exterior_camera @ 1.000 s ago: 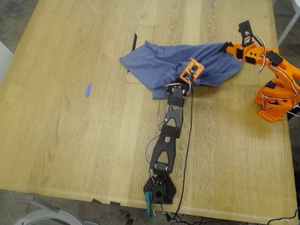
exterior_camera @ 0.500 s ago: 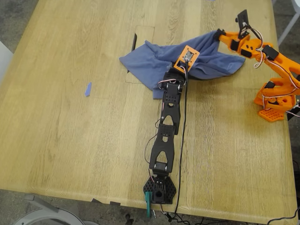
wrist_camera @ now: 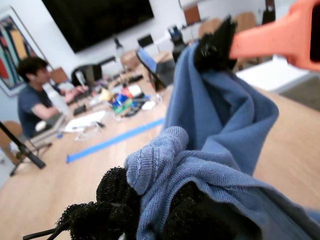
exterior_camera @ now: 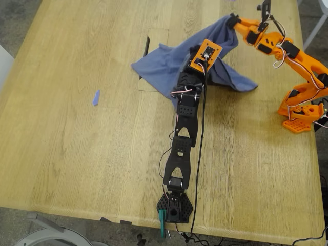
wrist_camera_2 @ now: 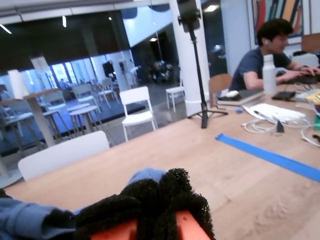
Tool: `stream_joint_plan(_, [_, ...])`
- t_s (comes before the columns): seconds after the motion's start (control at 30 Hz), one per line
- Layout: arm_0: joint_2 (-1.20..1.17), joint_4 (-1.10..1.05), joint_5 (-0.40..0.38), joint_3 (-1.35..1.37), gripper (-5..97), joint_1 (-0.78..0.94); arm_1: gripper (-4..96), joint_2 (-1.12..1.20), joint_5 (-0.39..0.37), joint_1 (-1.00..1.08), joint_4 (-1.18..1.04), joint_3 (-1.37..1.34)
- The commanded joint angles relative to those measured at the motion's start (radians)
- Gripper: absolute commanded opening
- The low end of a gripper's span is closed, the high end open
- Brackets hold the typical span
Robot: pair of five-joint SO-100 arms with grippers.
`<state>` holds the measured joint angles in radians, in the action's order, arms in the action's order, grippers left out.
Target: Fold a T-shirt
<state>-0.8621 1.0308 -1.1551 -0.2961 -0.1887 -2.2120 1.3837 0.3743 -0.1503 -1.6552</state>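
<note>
The slate-blue T-shirt (exterior_camera: 161, 65) lies bunched at the far middle of the table, with one part pulled up off the wood like a tent. The black arm carries my first gripper (exterior_camera: 200, 60), whose foam-padded jaws are shut on a rolled fold of the T-shirt (wrist_camera: 220, 115). On the orange arm, my second gripper (exterior_camera: 231, 21) is shut on a higher edge of the cloth. It shows in the first wrist view as black foam pads (wrist_camera: 215, 47) pinching the fabric. In the second wrist view, blue cloth (wrist_camera_2: 145, 176) pokes out above the shut gripper (wrist_camera_2: 150, 210).
A small blue scrap (exterior_camera: 96, 97) lies on the wood toward the exterior view's left. A rectangular cutout (exterior_camera: 148, 43) sits in the table beside the shirt. The orange arm's base (exterior_camera: 300, 115) stands at the exterior view's right edge, the black arm's base (exterior_camera: 174, 205) near the front edge. A person sits at the same table (wrist_camera: 35, 95).
My second gripper has risen and moved toward the far edge and the exterior view's left, lifting the shirt's edge. My first gripper moved farther out with its fold.
</note>
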Motion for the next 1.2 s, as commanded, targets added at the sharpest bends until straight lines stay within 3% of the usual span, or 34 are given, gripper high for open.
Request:
stream_joint_plan(0.0, [-0.287,-0.110,-0.017,-0.034,0,-0.009,-0.1,-0.002,0.008,-0.023,0.006,0.123])
stream_joint_plan(0.67, [-0.486,-0.302,-0.046,-0.035,0,-0.206,-0.1,0.155,0.037,-0.158,-0.075,0.738])
stream_joint_plan(0.97, [-0.707,-0.402,-0.034,0.196,0,-0.241,-0.1,0.178,0.058,-0.179,-0.020,0.836])
stream_joint_plan(1.17, [-0.755,-0.457,-0.021,0.210,0,-0.252,-0.1,0.183,0.063,-0.201,-0.035,0.893])
